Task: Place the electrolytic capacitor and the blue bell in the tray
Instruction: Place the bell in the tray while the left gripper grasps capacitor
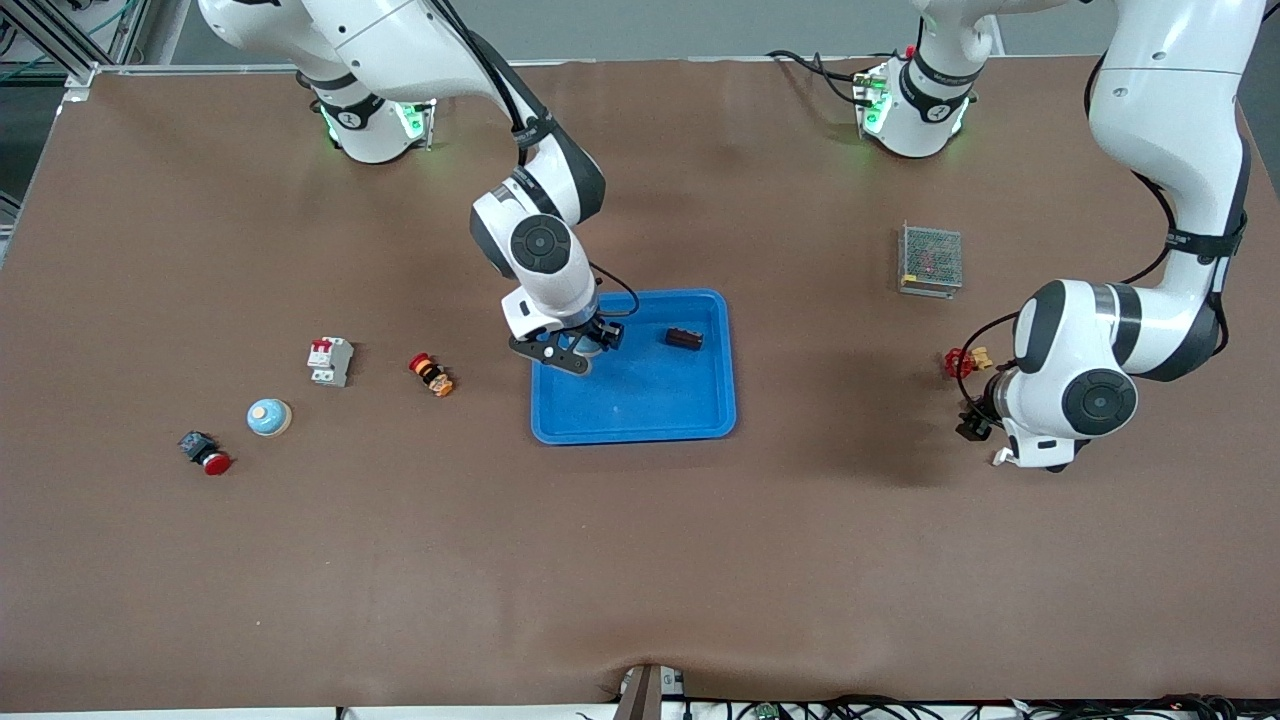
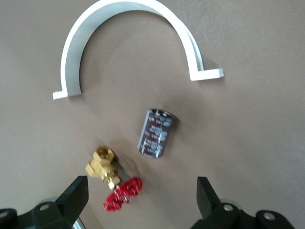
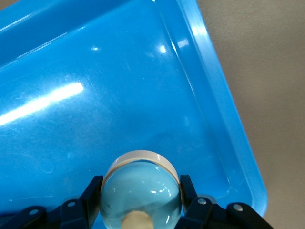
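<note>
My right gripper (image 3: 141, 191) is shut on a pale blue bell (image 3: 143, 183) with a cream knob, its two fingers against the bell's sides. It holds the bell low over the inside of the bright blue tray (image 1: 633, 432), at the edge toward the right arm's end; the tray's rim (image 3: 228, 114) runs close by. My left gripper (image 2: 141, 193) hangs open over the brown table at the left arm's end. The dark cylindrical electrolytic capacitor (image 2: 155, 132) lies on its side below it, outside the fingers. The front view hides the capacitor under the left arm.
A brass valve with a red handwheel (image 2: 114, 179) lies beside the capacitor, a white arch bracket (image 2: 76, 47) past it. A dark block (image 1: 684, 339) sits in the tray. Elsewhere are a mesh box (image 1: 930, 260), a breaker (image 1: 330, 360), an orange button (image 1: 431, 374), a second blue bell (image 1: 269, 417) and a red button (image 1: 206, 452).
</note>
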`<state>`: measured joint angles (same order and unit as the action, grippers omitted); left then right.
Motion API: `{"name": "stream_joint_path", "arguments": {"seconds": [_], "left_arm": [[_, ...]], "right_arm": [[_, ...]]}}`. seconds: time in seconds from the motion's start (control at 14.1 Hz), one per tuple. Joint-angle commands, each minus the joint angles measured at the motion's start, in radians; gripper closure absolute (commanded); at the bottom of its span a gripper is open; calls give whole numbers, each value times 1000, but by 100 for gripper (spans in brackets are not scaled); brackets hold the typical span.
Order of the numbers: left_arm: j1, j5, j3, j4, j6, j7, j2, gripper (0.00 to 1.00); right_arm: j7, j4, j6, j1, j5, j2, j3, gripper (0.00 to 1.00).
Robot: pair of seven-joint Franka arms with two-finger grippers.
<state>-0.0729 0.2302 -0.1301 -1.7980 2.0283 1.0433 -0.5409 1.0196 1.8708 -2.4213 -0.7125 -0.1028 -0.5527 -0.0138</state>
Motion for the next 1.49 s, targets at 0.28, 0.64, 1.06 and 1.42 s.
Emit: {"name": "stream_joint_path", "arguments": {"seconds": [0.28, 0.64, 1.06, 1.42], "left_arm": [[-62, 26, -16, -150, 182, -69, 55, 11], [-62, 26, -14, -162, 228, -71, 36, 21], [-64, 35, -14, -152, 268, -83, 4, 29], [-62, 95, -16, -124, 276, -83, -28, 41]], "right_arm": [[17, -7, -56, -24, 0, -38, 12, 51], [17, -7, -76, -28, 0, -53, 12, 51], [17, -7, -90, -30, 0, -62, 12, 50], [19, -7, -105, -30, 0, -70, 12, 24]]}}
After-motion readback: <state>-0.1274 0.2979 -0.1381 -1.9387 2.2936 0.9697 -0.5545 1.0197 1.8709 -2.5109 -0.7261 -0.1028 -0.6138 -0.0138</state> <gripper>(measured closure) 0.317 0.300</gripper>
